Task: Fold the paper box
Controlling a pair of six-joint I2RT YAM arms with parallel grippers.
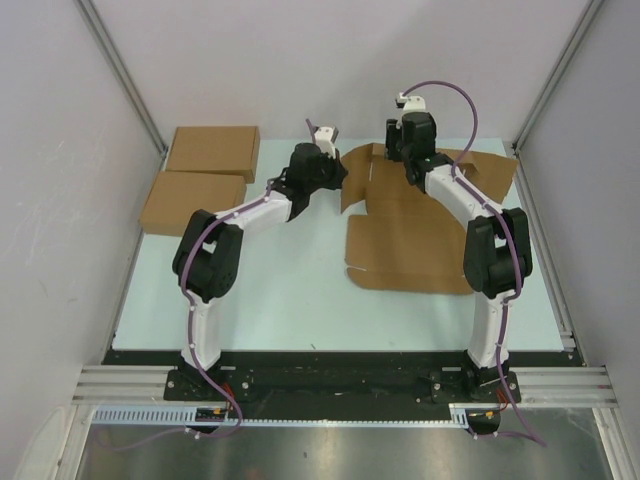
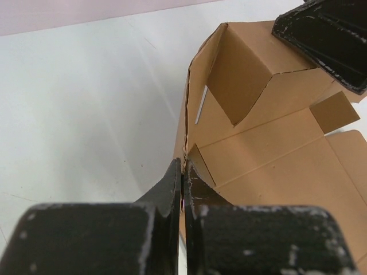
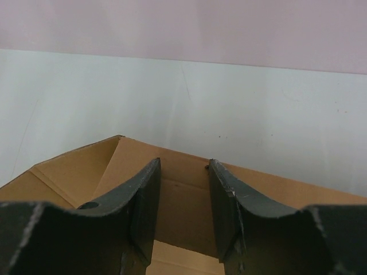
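Note:
The paper box (image 1: 410,245) lies as a brown die-cut sheet on the right half of the table, its far and left flaps raised. My left gripper (image 1: 338,172) is at the sheet's left edge. In the left wrist view it (image 2: 183,166) is shut on the upright left side flap (image 2: 186,114), seen edge-on. My right gripper (image 1: 395,150) is over the far end of the sheet. In the right wrist view it (image 3: 183,163) stands open, with a raised cardboard panel (image 3: 180,200) just beyond its fingers and nothing pinched. It also shows in the left wrist view as the right gripper (image 2: 327,40).
Two made-up flat brown boxes (image 1: 212,150) (image 1: 193,202) sit at the back left of the pale table (image 1: 260,290). Enclosure walls and metal rails (image 1: 130,70) close in the sides and back.

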